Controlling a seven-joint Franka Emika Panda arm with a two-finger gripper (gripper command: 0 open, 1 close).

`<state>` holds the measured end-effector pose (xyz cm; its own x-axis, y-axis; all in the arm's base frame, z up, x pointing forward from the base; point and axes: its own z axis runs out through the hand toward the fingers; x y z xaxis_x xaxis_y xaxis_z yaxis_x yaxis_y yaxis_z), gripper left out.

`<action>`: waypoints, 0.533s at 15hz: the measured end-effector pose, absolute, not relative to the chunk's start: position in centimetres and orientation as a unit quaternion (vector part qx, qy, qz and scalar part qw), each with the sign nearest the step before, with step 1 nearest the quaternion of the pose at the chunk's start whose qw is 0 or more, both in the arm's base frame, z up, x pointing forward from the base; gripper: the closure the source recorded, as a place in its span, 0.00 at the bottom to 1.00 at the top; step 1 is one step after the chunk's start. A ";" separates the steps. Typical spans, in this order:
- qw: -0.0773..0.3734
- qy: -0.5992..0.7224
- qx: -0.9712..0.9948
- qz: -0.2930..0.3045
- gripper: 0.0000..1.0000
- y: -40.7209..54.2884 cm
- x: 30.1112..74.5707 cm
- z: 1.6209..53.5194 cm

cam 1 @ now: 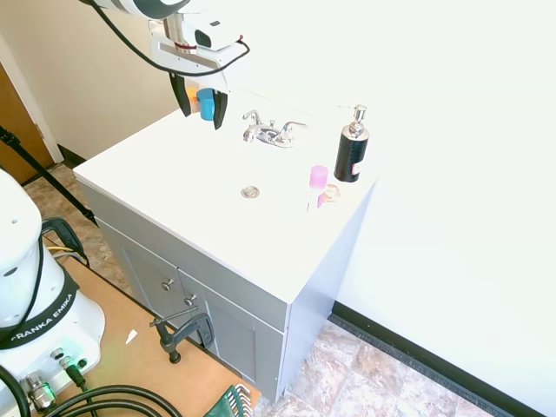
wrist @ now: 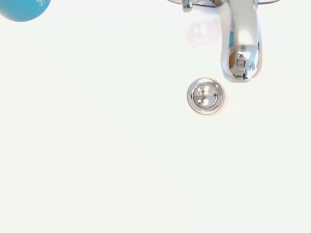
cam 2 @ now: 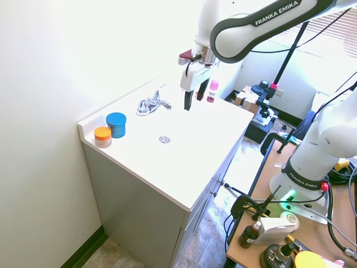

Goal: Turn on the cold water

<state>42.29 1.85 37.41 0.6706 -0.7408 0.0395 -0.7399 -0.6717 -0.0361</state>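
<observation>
Gripper state: the gripper (cam 1: 199, 102) hangs in the air with its two dark fingers spread apart, nothing between them.
Faucet: one small chrome faucet (cam 1: 272, 132) stands at the back of the white sink top (cam 1: 174, 178), its short spout reaching toward the drain (cam 1: 250, 192).
Cold lever: the slim lever at the faucet's right end (cam 1: 293, 127), on the side toward the black pump bottle (cam 1: 352, 148); it looks untouched.
Key relation: the gripper is above the basin, roughly level with the faucet along the wall and higher than the cold lever, well apart; reaching the lever likely means moving over to its side and coming down.
Lever axis: it runs roughly along the back wall, outward from the faucet body.
Wrist view: looks straight down on the drain, with the spout just beside it.
Arms: one only.
Counts: two levers; one pump bottle; one pink bottle (cam 1: 319, 177) near the pump bottle; one blue jar (cam 2: 116, 124) and one orange jar (cam 2: 102, 135), touching or nearly so, at the faucet's other side.
</observation>
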 end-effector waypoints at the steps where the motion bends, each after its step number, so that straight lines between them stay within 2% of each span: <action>1: 0.008 0.405 -0.914 -0.025 0.00 1.8 42.3 37.4; 4: 0.010 0.442 -0.896 -0.040 0.00 1.8 43.0 36.9; 8: 0.001 0.510 -0.857 -0.068 0.00 -0.4 46.4 34.9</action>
